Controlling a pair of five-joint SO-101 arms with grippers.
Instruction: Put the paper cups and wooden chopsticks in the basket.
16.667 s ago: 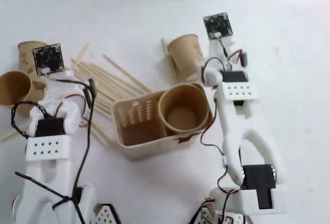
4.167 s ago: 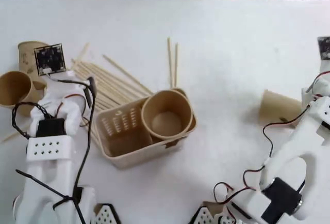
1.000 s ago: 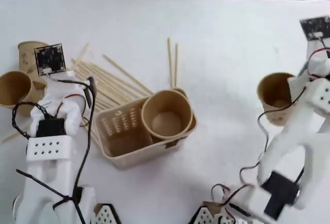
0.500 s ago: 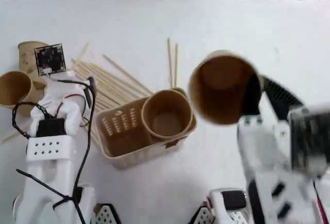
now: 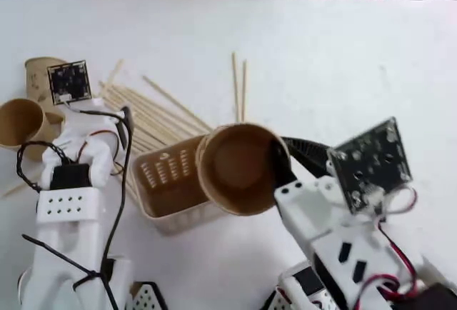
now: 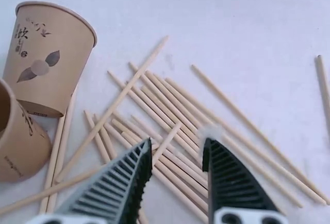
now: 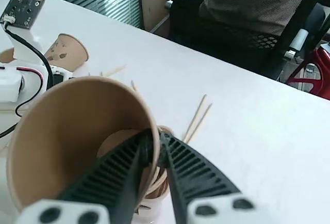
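Note:
My right gripper [image 7: 153,142] is shut on the rim of a brown paper cup [image 7: 72,136], one finger inside and one outside. In the high view this cup [image 5: 239,171] hangs tilted over the right end of the beige basket [image 5: 168,178] and covers what lies below. My left gripper [image 6: 175,149] stands open just above a pile of wooden chopsticks [image 6: 170,121], with nothing between its fingers. Two more paper cups [image 6: 49,61] [image 6: 18,136] lie beside the pile. The high view shows them at the far left [image 5: 18,121] [image 5: 39,74].
Two separate chopsticks [image 5: 239,85] lie behind the basket. The chopstick pile [image 5: 150,113] spreads between the left arm [image 5: 68,181] and the basket. White table [image 5: 343,60] stretches open on the right and at the back.
The right arm has swung its held cup from the far right of the table leftward to above the basket. The left arm has not moved.

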